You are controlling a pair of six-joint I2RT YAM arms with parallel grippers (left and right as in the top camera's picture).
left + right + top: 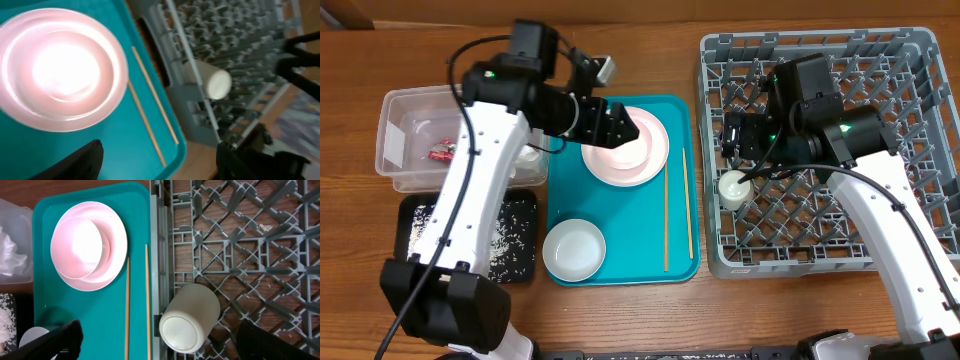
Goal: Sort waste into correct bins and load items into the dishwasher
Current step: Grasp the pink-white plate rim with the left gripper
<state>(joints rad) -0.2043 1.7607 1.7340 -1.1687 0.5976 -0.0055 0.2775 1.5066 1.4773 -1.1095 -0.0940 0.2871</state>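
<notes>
White cup [189, 317] lying in grey rack [250, 245], right pincer [170, 340] wide nearby; left pincer [160, 162] wide over pink plate [60, 70].

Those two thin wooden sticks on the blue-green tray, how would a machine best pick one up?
Grip a chopstick near its middle, coming straight down from above and closing across its width. It lies flat on the teal tray, so only its sides can be pinched, and a middle hold should keep it level.

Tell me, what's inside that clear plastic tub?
A red wrapper and crumpled white tissue lie in the clear tub; the left arm hides the part nearest the teal tray.
</notes>
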